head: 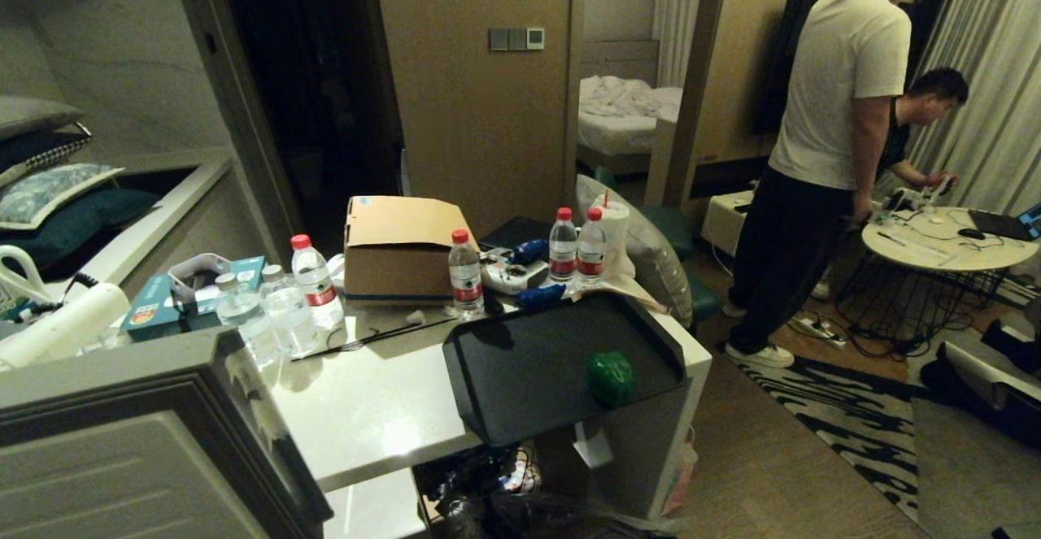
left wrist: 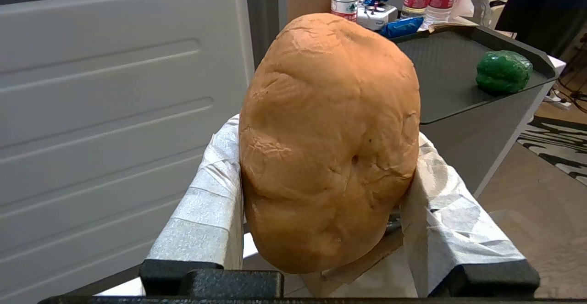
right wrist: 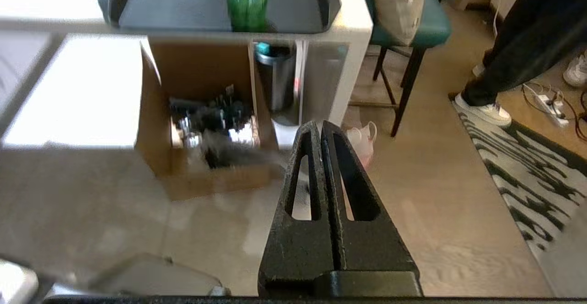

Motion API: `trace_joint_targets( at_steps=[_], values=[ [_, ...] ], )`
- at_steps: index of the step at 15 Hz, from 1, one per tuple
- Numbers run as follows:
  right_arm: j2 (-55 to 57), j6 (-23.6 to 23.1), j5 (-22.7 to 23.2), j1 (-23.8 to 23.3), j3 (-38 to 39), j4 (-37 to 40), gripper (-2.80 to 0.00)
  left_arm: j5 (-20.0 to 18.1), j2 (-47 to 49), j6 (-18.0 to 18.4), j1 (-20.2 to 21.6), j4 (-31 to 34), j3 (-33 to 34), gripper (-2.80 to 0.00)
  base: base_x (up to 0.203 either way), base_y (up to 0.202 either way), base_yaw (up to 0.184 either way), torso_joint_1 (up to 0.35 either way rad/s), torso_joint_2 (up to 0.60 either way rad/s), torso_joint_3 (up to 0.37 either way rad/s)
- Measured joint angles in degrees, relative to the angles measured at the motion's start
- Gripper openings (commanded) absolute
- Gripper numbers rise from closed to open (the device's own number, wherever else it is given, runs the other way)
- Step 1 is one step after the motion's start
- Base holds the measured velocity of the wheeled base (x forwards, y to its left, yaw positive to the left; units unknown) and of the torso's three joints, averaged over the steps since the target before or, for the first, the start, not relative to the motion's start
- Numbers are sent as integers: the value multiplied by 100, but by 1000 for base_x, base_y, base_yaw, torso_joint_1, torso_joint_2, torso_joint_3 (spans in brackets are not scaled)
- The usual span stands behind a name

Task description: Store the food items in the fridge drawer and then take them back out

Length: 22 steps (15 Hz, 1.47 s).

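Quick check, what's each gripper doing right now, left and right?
Left gripper: closed on the potato, held between its wrapped fingers.
Right gripper: shut, empty, out in the air above the floor.

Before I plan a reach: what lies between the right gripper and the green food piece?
In the right wrist view, floor and an open cardboard box under the counter, then the black tray's rim; the green food piece sits on it.

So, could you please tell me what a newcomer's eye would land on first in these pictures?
Probably the orange-tan potato, filling the left wrist view, clamped between the left hand's cloth-wrapped fingers. Next, the glossy green food item sitting alone on the black tray at the counter's end. The right hand hangs shut and empty above the floor.
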Motion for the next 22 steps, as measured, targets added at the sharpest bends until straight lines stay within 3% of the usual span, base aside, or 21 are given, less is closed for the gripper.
trace_joint_targets(
  at_steps=[4,8,11,15,19,22],
  values=[
    [22,-341,60,-693,5,128,-280,-3,0,18,0,0,0,-280,0,0,0,0,0,0],
    [-318,-162,57,-1380,7,89,-280,-2,0,9,2,1,0,-280,0,0,0,0,0,0],
    [-934,-44,35,-1491,7,-37,-280,-19,0,56,2,2,0,-280,0,0,0,0,0,0],
    [-1462,261,-5,-1481,7,-79,-280,-176,4,557,-1,-104,-132,-280,0,0,0,0,0,0],
    [-1566,240,-5,-1480,7,-51,-280,-1492,286,589,7,387,-1315,-280,0,0,0,0,0,0],
    [-1575,168,30,-1480,7,-20,-280,-2678,1016,597,37,583,-1668,-280,0,0,0,0,0,0]
  ],
)
